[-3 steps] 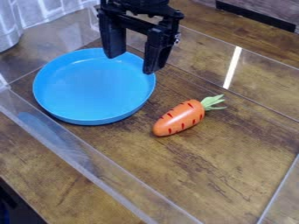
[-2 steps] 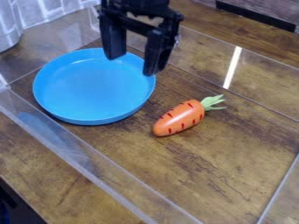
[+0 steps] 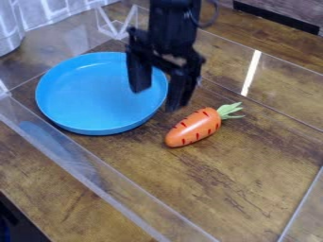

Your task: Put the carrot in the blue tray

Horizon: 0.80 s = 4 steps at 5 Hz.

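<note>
The gripper (image 3: 161, 85) hangs pointing straight down with its 2 dark fingers (image 3: 186, 87) spread wide and nothing between them. It stands over the tray's (image 3: 63, 99) right rim, low to the surface, with the right finger just outside the rim and the left one just inside.

Change noted: 0.6 s ago the gripper stood over the tray's far edge, further up and to the left in the view. It has since shifted right and toward the camera and appears lower, and its fingers now line up differently, which suggests the wrist has turned. The jaws were spread then and remain so.

The carrot (image 3: 195, 127) lies on its side on the wooden table (image 3: 240, 189), just right of the tray and apart from its rim, leafy top pointing away to the upper right. It has not moved. The tray is empty and also unmoved.

Judgement: this is the approach phase. The gripper is closing on the carrot but is not yet over it; no grasp has been made, and the transfer into the tray remains wholly to be done.
</note>
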Available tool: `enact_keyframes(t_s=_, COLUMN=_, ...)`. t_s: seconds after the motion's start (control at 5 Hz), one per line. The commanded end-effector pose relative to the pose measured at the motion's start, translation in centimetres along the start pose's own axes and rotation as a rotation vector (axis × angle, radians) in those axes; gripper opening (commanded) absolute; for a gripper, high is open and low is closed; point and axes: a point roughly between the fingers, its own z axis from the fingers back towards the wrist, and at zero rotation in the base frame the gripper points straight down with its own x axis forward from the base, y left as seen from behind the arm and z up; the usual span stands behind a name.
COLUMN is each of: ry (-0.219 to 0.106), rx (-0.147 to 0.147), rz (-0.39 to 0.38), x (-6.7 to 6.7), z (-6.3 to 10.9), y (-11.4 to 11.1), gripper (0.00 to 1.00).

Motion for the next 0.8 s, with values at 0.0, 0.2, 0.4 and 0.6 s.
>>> enact_keyframes(t_s=0.0, ry=-0.066, rx=0.012, rz=-0.058, x=1.1, z=-0.2, y=-0.9, gripper=1.0)
enact_keyframes(t_s=0.2, ry=-0.084, rx=0.019, rz=-0.088, x=1.9, z=-1.5, y=-1.4, gripper=1.0)
enact_keyframes(t_s=0.4, ry=-0.114, rx=0.019, rz=-0.108, x=2.8, z=-2.1, y=-1.6, gripper=1.0)
enact_keyframes(t_s=0.6, ry=-0.128, rx=0.01, rz=-0.107, x=3.5, z=-2.7, y=-1.8, gripper=1.0)
